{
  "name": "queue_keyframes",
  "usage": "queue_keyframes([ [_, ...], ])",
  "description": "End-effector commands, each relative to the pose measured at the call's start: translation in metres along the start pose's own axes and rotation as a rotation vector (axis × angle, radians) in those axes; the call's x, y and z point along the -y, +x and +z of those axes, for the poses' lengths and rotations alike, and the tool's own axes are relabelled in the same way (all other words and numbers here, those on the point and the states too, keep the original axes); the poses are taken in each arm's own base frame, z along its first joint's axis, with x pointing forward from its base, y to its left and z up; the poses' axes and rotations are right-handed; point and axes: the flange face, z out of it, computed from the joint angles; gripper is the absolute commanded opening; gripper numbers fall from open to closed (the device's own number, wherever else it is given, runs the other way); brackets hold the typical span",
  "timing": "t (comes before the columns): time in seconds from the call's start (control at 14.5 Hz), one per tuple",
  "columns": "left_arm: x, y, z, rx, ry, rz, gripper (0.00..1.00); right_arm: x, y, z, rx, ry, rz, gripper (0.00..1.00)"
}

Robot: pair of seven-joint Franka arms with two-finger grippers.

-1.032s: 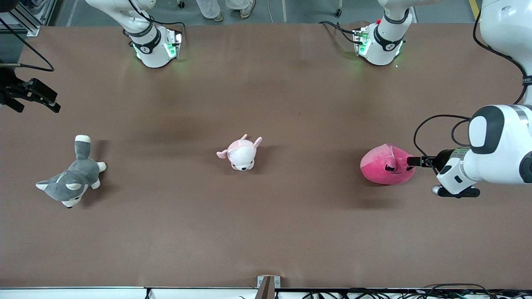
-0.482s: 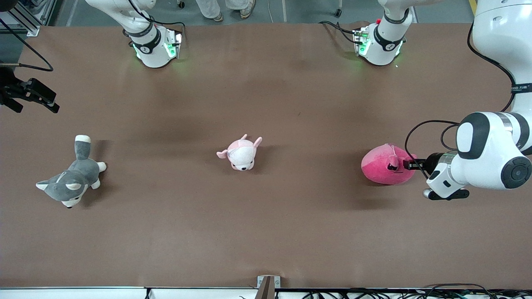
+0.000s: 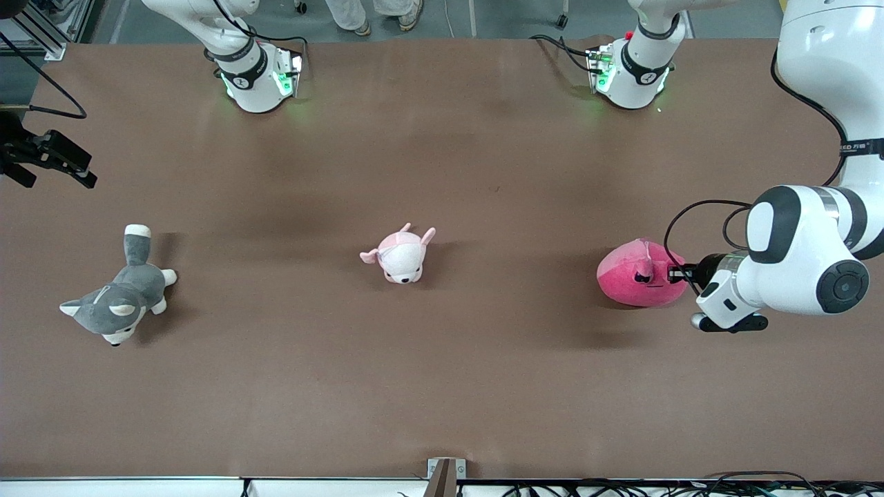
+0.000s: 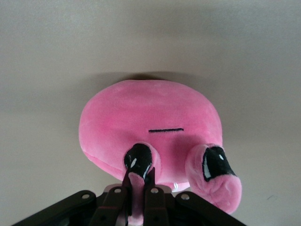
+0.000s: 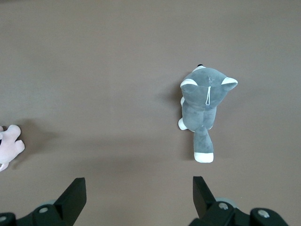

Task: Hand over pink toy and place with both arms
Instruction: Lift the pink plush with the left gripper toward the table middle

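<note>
The left hand has advanced since the earlier frame and is now clamped on a small flap of the pink toy, apparently at its face. The toy rests on the tabletop toward the left arm's end, shifted slightly toward the pale pink plush. The right hand waits, fingers apart, above the grey husky.
</note>
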Motion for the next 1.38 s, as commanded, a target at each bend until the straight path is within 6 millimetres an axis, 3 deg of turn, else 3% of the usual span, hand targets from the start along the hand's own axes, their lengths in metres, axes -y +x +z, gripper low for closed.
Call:
queue_keyframes([
  [0.0,-0.011,-0.019,-0.034,-0.011,-0.022,-0.004,0.0,0.001,-0.003,-0.004,-0.006,-0.015,-0.003,1.0],
  [0.28,-0.06,-0.061,-0.106,-0.05,-0.052,0.019,0.0,0.002,-0.002,-0.006,-0.014,-0.014,-0.001,1.0],
  [0.62,-0.142,-0.105,-0.153,0.006,-0.134,-0.115,0.0,0.004,-0.001,-0.002,-0.002,-0.012,-0.004,1.0],
  [0.96,-0.272,-0.166,-0.174,-0.006,-0.191,-0.262,0.0,0.045,0.018,0.026,0.045,0.011,-0.075,1.0],
  [1.1,-0.333,-0.194,-0.166,-0.033,-0.211,-0.293,0.0,0.064,0.02,0.037,0.07,0.013,-0.111,1.0],
  [1.31,-0.404,-0.226,-0.154,-0.073,-0.285,-0.339,0.0,0.08,0.019,0.038,0.079,0.106,-0.114,0.99],
])
